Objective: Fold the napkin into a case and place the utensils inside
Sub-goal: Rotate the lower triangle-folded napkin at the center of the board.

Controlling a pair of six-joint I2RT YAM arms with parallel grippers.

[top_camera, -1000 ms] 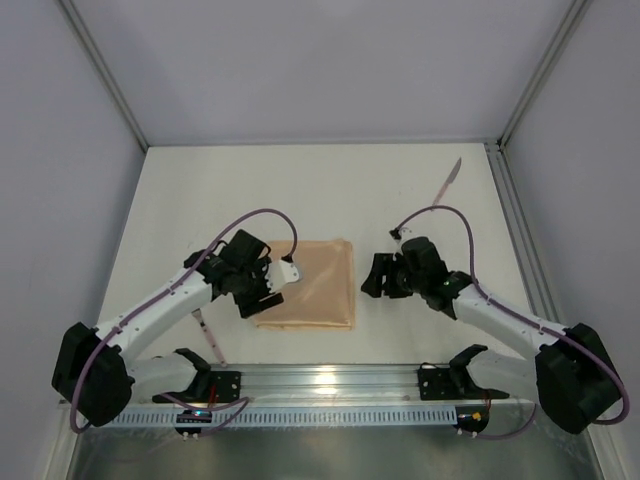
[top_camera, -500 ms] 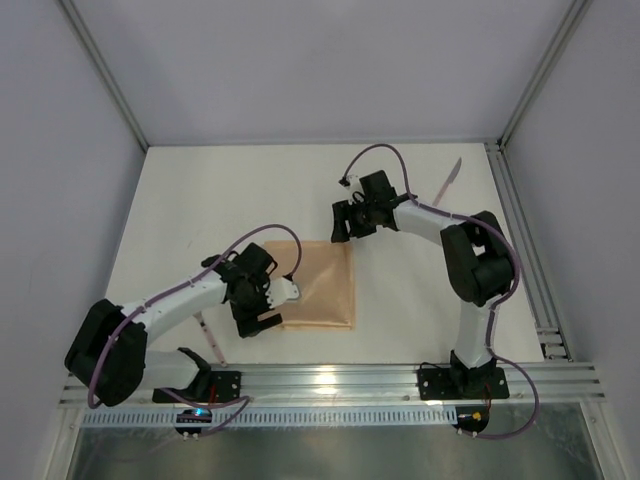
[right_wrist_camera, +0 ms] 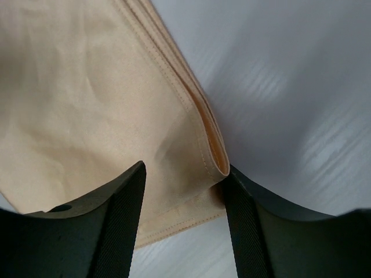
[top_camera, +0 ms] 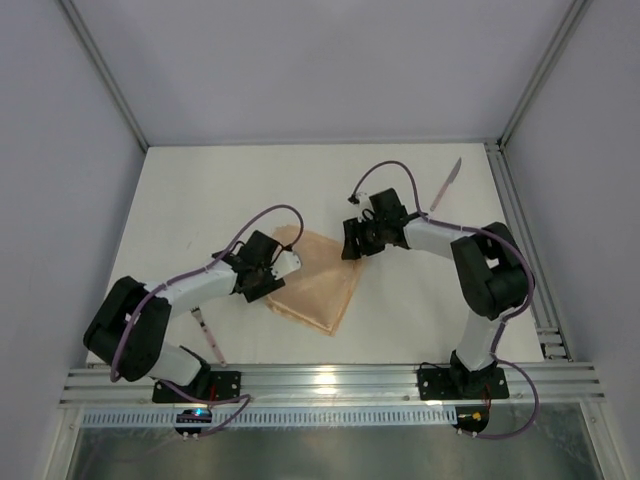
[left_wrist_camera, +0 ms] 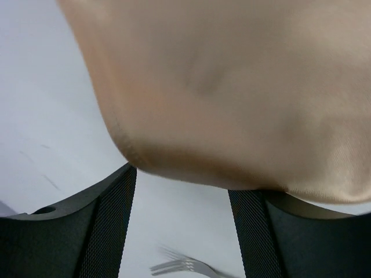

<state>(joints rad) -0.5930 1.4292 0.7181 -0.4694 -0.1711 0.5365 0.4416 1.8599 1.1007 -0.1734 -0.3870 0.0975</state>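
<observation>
Nearest thing is the fork (top_camera: 206, 336), lying on the table (top_camera: 180, 200) at the near left, right by the left arm and apart from the cloth. Just past it, the left gripper (left_wrist_camera: 181, 185) sits at the left edge of the napkin (top_camera: 318, 285). Its 2 fingers (left_wrist_camera: 110, 226) are spread wide and the cloth's rounded fold bulges across the gap at their tips, so no pinch there as far as I can see. The napkin is folded into layers and lies skewed around the middle of the table, 1 corner pointing at the near edge. The right gripper (right_wrist_camera: 185, 171) is at its far right corner, also wide, with the stacked hems touching 1 fingertip. The knife (top_camera: 447, 186) is way off at the far right, well apart from everything.
</observation>
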